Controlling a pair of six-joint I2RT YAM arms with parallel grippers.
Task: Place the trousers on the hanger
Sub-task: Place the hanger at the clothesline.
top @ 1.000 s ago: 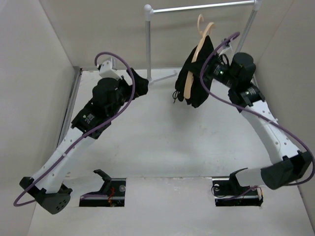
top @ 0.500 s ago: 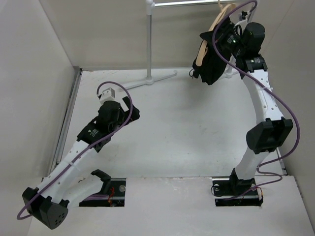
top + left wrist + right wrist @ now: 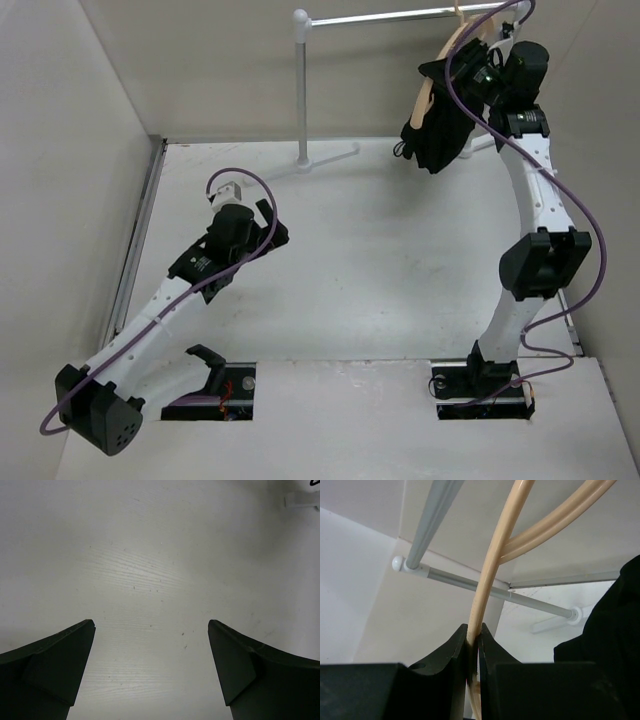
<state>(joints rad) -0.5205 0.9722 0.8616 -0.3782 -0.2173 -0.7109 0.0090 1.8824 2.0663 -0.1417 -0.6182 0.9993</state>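
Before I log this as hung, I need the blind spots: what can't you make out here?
- Hanger hook: top view, small, at the top edge beside the right arm; whether it sits on the rail is unclear.
- Trousers: top view, a dark bunch; how they drape the hanger is hidden. Right wrist view cuts them at its right edge.
- Right fingers: top view, too small to see.

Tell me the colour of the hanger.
Light tan, like pale wood. The hanger shows best in the right wrist view.
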